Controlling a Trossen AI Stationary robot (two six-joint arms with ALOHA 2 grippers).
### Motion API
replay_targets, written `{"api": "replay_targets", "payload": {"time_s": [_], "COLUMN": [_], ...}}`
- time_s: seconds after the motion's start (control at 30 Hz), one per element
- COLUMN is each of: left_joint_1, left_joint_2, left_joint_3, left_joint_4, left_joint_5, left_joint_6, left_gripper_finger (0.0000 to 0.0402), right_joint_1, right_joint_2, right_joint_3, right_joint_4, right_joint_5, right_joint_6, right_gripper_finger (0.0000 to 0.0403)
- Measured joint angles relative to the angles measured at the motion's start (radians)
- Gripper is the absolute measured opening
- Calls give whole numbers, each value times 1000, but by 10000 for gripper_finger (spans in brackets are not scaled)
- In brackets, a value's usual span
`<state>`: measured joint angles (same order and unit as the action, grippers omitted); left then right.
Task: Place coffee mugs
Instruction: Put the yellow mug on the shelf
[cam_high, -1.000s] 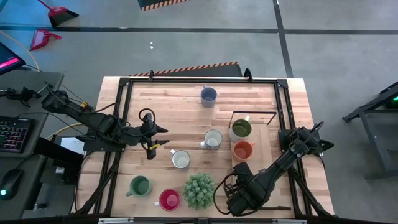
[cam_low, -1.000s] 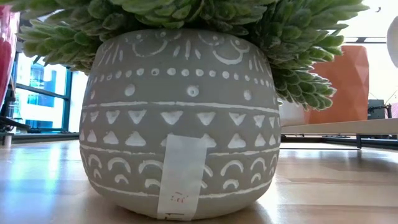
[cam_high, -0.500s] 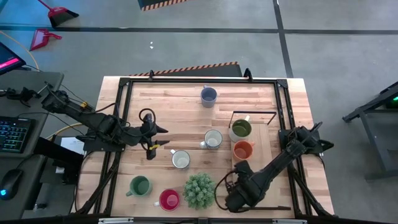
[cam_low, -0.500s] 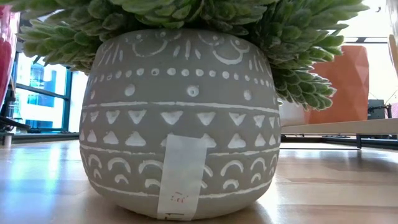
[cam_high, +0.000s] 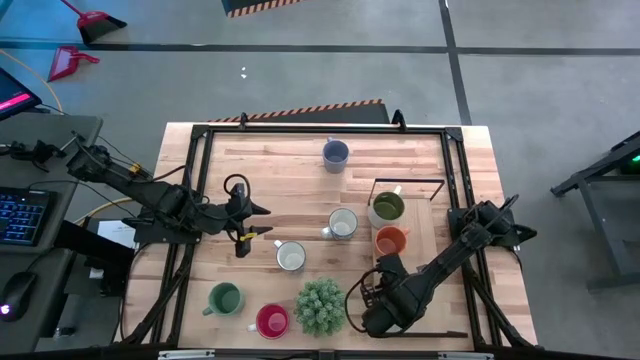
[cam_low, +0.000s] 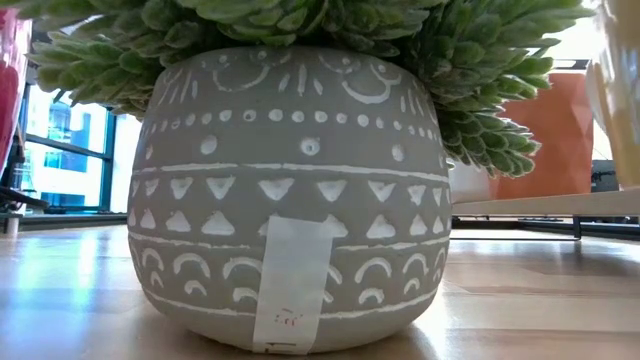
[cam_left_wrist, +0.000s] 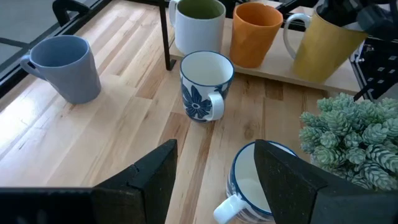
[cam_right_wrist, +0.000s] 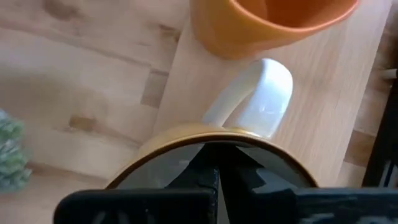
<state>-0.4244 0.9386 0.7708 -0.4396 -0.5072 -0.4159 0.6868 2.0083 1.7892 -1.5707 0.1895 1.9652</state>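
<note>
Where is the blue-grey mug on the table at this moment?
In the high view the blue-grey mug stands alone near the table's far edge, about mid-width, beyond the white mug and apart from the olive green mug.

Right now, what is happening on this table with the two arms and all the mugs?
The right gripper is shut on the rim of a yellow mug, holding it near the light board where the olive green mug and the orange mug already stand. The left gripper waits open over the left half of the table. Other mugs and a potted plant stand on the bare wood.
</note>
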Motion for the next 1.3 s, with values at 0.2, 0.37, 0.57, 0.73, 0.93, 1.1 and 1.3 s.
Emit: {"api": "replay_targets", "payload": {"time_s": [0.2,0.37,0.57,0.73,0.93,1.1,1.3], "left_joint_1": [0,0,0,0,0,0,0], "left_joint_2": [0,0,0,0,0,0,0], "left_joint_3": [0,0,0,0,0,0,0], "left_joint_4": [0,0,0,0,0,0,0], "left_joint_5": [0,0,0,0,0,0,0], "left_joint_6": [-1,-1,-1,7,7,7,1], "left_gripper_finger": [201,201,201,201,201,201,201], "right_joint_1": [-7,-13,-12,5,41,48,46], "right_joint_2": [0,0,0,-5,-59,-65,-65], "right_joint_3": [-5,-5,-5,16,99,170,209], "right_joint_4": [0,0,-1,0,-1,49,172], "right_joint_5": [28,37,28,-7,126,152,128], "right_joint_6": [9,10,24,11,29,-68,-237], "right_gripper_finger": [2,2,0,0,0,0,0]}}
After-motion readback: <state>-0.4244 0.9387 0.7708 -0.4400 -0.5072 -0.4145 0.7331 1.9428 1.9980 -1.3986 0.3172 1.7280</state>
